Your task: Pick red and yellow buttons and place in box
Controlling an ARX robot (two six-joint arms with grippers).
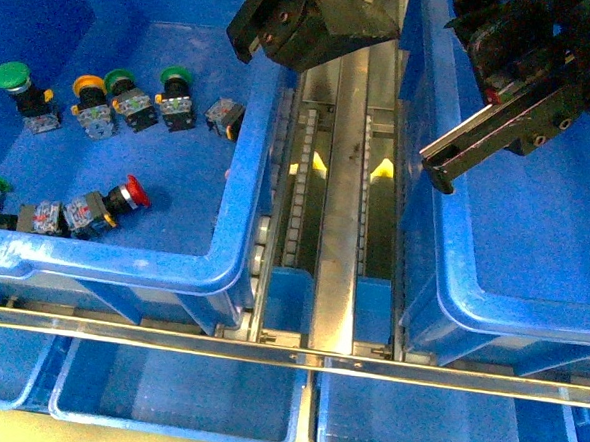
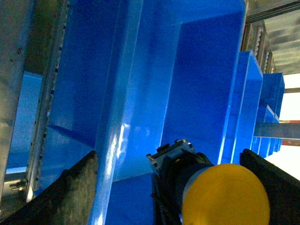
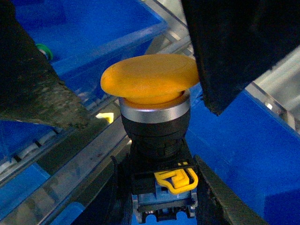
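yellow button (image 3: 150,84) is clamped in right gripper (image 1: 440,168), above box (image 1: 533,256) at 3 o'clock. left gripper (image 1: 382,31) at 12 o'clock: same yellow button (image 2: 225,197) seen between open fingers (image 2: 70,192). risk: it could be lost into roller track (image 1: 290,171) if released short of the box.

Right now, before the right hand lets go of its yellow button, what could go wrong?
1. In the front view the right hand appears just over the rim of the box, beside the open conveyor track. Released here, the yellow button might strike the rim and fall into the track instead of the box.
2. In the right wrist view the cap sticks out beyond the hand's fingers, so the button may tip or catch as the hand opens.
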